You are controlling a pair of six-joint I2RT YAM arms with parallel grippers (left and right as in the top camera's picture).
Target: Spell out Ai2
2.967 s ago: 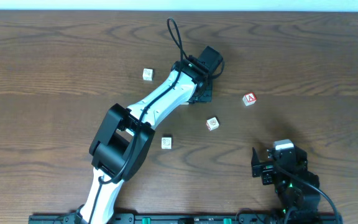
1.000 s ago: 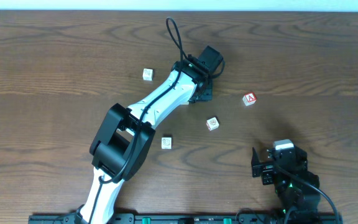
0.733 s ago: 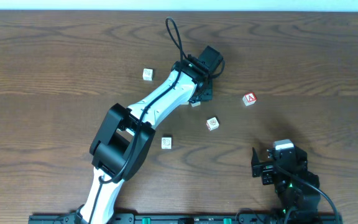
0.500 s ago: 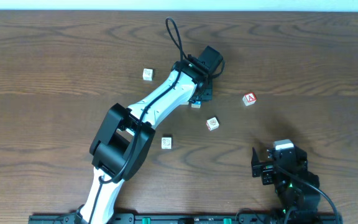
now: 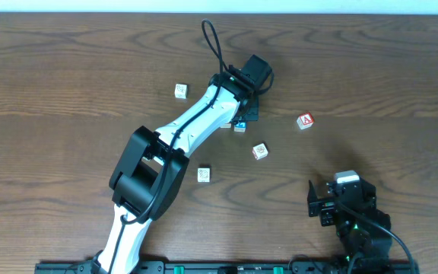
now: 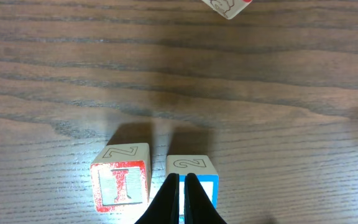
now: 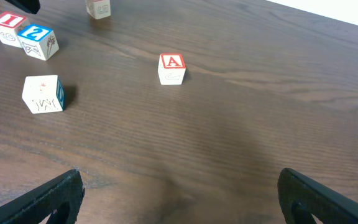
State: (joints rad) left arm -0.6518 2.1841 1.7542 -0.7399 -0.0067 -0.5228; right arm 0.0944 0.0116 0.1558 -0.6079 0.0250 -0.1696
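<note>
change: left pincer point(image 6: 180, 198) has just snapped together, empty, over the gap between I cube point(image 6: 122, 183) and 2 cube point(image 6: 194, 169), now side by side | right pincer point(image 7: 179, 186) spread, idle | A cube point(image 5: 304, 121) well apart on table point(image 5: 67, 91) (unplaced) | judged: i2 set, A remains

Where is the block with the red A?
In the overhead view the A cube sits alone on the right, apart from the I cube and 2 cube.

A pale cube point(image 5: 180, 90), another pale cube point(image 5: 203, 174) and a red-marked cube point(image 5: 259, 151) (turned askew) lie apart on the wooden table point(image 5: 67, 76).
</note>
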